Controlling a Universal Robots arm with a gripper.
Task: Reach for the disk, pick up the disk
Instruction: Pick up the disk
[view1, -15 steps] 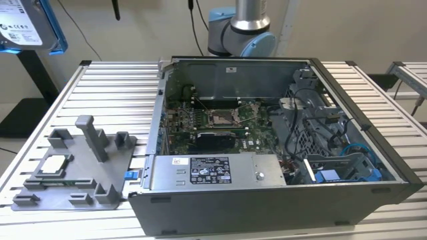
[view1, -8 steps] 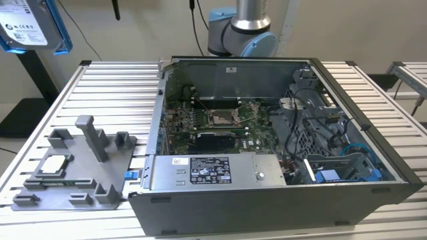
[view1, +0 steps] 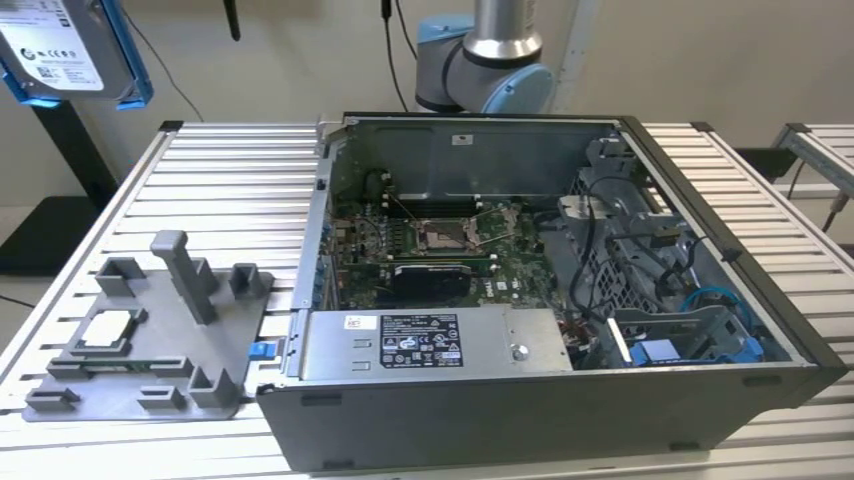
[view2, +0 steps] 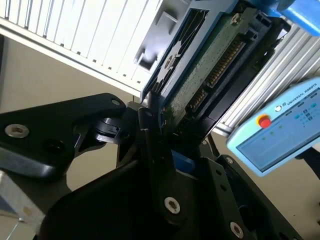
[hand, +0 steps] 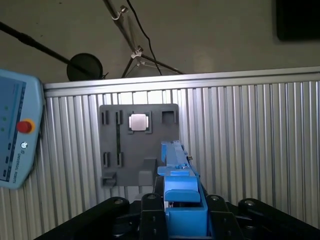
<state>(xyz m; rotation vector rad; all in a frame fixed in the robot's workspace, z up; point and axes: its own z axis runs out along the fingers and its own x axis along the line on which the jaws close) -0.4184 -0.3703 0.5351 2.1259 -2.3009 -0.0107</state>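
Disk (view1: 60, 48) is off the counter (view1: 227, 180) and clamped edge-on in my jaws, high at the exterior view's left. Its blue carrier (hand: 179, 172) faces the first wrist view, and its green circuit board (view2: 210, 65) faces the second. Under it sits the grey fixture tray (hand: 115, 150), with a square chip (hand: 138, 121) seated in it. The open computer case (view1: 534, 300) stands just beside the tray.

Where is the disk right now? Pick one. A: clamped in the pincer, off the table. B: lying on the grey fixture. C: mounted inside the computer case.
A: in the first wrist view the pincer is shut on the disk, and the exterior view shows it hanging clear of the table.
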